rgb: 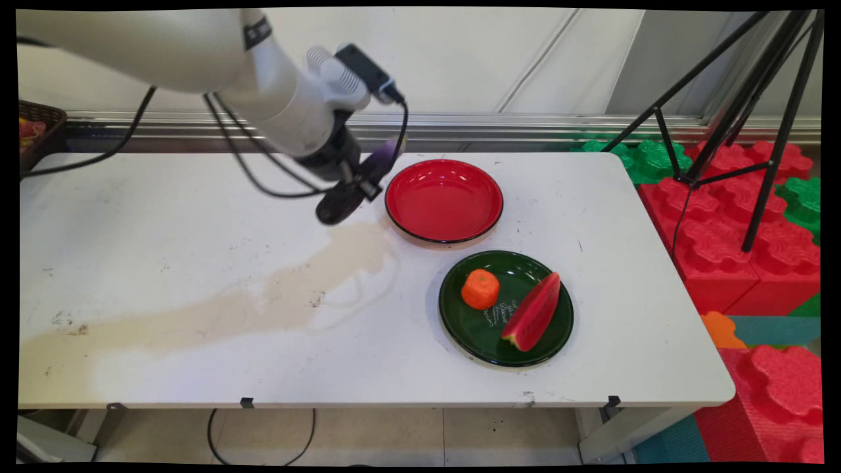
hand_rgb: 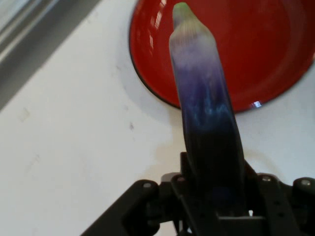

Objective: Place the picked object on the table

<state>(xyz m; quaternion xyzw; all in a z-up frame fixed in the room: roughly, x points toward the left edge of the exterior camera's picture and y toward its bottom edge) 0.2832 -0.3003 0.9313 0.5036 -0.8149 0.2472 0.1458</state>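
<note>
My gripper [rgb: 361,180] is shut on a purple eggplant [rgb: 341,200] and holds it in the air just left of the red plate [rgb: 483,197]. In the hand view the eggplant [hand_rgb: 206,113] sticks up from between the jaws, its pale green-tipped end over the near rim of the red plate [hand_rgb: 275,54], which holds nothing. Nearer the front, a dark green plate [rgb: 479,328] carries an orange fruit [rgb: 480,289] and a watermelon slice [rgb: 533,313].
My arm's tan shadow [rgb: 263,302] runs across the table's left half. A dark basket [rgb: 36,131] sits past the table's far left corner. A black tripod [rgb: 742,112] and red and green foam blocks [rgb: 736,223] stand right of the table.
</note>
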